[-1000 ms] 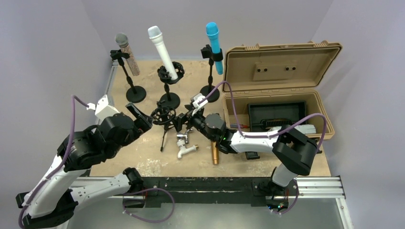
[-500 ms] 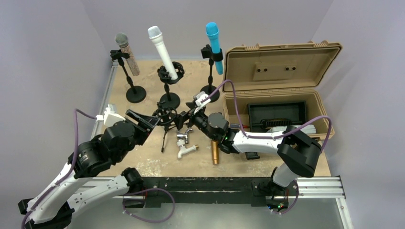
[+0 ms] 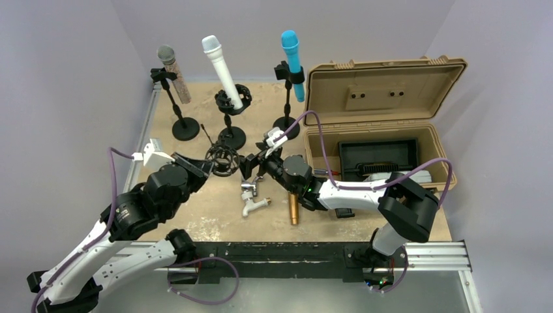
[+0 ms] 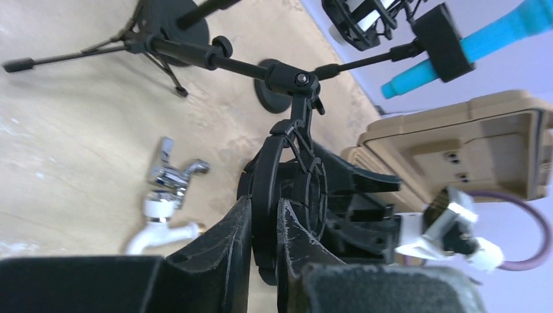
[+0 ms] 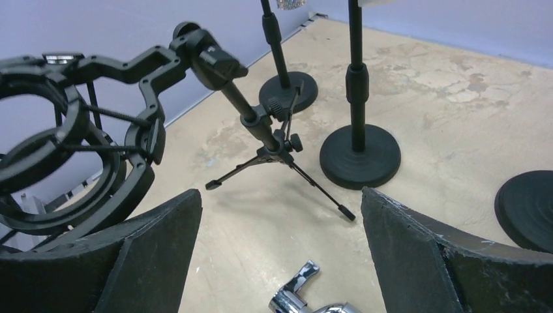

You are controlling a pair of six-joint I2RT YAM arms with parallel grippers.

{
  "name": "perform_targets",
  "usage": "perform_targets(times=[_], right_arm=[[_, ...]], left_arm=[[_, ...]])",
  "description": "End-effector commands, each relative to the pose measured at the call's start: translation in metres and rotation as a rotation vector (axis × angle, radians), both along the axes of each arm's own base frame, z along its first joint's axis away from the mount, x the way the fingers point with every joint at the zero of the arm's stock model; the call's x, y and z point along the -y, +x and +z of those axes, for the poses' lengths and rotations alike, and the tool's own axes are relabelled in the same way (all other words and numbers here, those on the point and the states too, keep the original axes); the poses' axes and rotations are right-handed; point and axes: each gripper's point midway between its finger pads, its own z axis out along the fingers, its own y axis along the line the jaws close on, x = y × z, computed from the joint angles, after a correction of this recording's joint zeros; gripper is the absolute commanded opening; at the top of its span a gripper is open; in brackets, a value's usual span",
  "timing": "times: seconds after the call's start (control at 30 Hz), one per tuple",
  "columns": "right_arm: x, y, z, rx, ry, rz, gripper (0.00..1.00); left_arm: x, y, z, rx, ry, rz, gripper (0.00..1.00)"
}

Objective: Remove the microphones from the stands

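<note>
Top external, stand (image 3: 222,160) tipped, legs (image 3: 205,133) pointing away

White-and-black arms (image 3: 78,257), purple cables (image 3: 306,113), black fingers (image 5: 417,261)

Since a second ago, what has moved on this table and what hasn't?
The left gripper, shut on the shock mount, has pushed forward and tipped the small tripod stand: its legs left the spot by the faucet and now point toward the back. The right gripper stays open beside the mount. The grey-headed microphone, white microphone, blue microphone and case kept their places.
</note>
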Motion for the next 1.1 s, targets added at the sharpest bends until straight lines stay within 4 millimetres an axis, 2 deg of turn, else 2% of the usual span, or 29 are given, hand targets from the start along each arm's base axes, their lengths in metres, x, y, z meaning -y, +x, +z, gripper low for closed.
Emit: perform_targets(times=[0.0, 0.17, 0.27, 0.33, 0.4, 0.57, 0.67, 0.83, 0.97, 1.07], right_arm=[[0.005, 0.004, 0.030, 0.046, 0.079, -0.029, 0.90], [0.002, 0.004, 0.027, 0.046, 0.069, -0.016, 0.90], [0.000, 0.004, 0.024, 0.046, 0.060, -0.011, 0.90], [-0.001, 0.005, 0.023, 0.049, 0.054, -0.010, 0.90], [-0.002, 0.005, 0.022, 0.052, 0.046, -0.009, 0.90], [-0.008, 0.004, 0.020, 0.058, 0.028, 0.013, 0.90], [-0.012, 0.003, 0.019, 0.062, 0.021, 0.034, 0.90], [-0.020, 0.002, 0.012, 0.051, 0.002, 0.062, 0.90], [-0.022, 0.000, 0.012, 0.050, -0.002, 0.077, 0.89], [-0.022, 0.000, 0.013, 0.052, -0.001, 0.078, 0.89]], left_arm=[[-0.026, -0.002, -0.006, 0.023, 0.281, -0.053, 0.03], [-0.034, -0.006, -0.022, -0.054, 0.388, -0.165, 0.00], [-0.014, -0.008, -0.018, -0.050, 0.332, -0.304, 0.00], [0.000, -0.014, -0.009, -0.057, 0.297, -0.407, 0.00], [0.002, -0.024, -0.001, -0.088, 0.299, -0.457, 0.00], [-0.018, -0.045, 0.031, -0.101, 0.356, -0.449, 0.00], [-0.027, -0.053, 0.039, -0.129, 0.359, -0.416, 0.00], [-0.032, -0.059, 0.049, -0.128, 0.327, -0.381, 0.00], [-0.025, -0.064, 0.052, -0.171, 0.298, -0.425, 0.00], [-0.008, -0.068, 0.049, -0.185, 0.219, -0.505, 0.00]])
